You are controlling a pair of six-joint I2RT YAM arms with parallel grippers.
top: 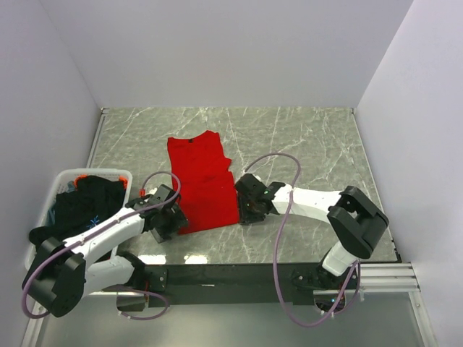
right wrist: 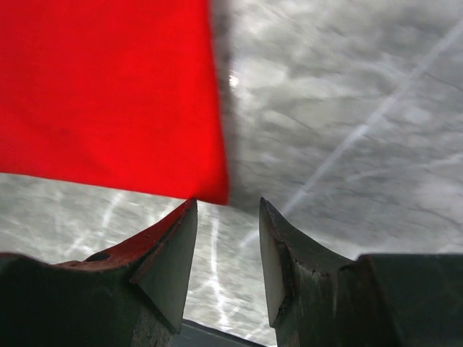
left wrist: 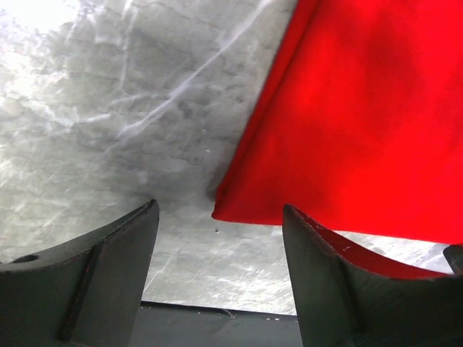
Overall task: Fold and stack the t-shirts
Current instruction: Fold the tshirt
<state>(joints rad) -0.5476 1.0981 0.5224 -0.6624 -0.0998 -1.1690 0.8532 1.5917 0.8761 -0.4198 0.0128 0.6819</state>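
Lying flat on the grey marbled table (top: 311, 144) is the red t-shirt (top: 202, 181), folded in along its sides into a long narrow strip. Its collar end points toward the far edge and its hem end reaches toward the near edge, a little left of the table's middle. The cloth looks smooth, with a slight flare on the right side about halfway along.

The left gripper (top: 172, 217) sits low at the near-left corner of that strip. From its wrist view the jaws stand wide apart with only bare marble between them. The shirt's corner lies just beyond the gap, and the red edge runs away above the finger on the right side of that view. It grips nothing.

The right gripper (top: 244, 204) is down at the near-right corner of the strip. Its jaws are parted more narrowly, and the gap between them is empty too. The pointed red corner sits just past the tips, nearer the finger on the left side of that view. I cannot tell whether that finger touches the cloth.

Over at the left edge of the table, near its near-left corner, stands a white slotted basket (top: 69, 176). The black t-shirts (top: 90, 199) are heaped loosely inside it, one showing a small blue mark. The left arm crosses in front of it.
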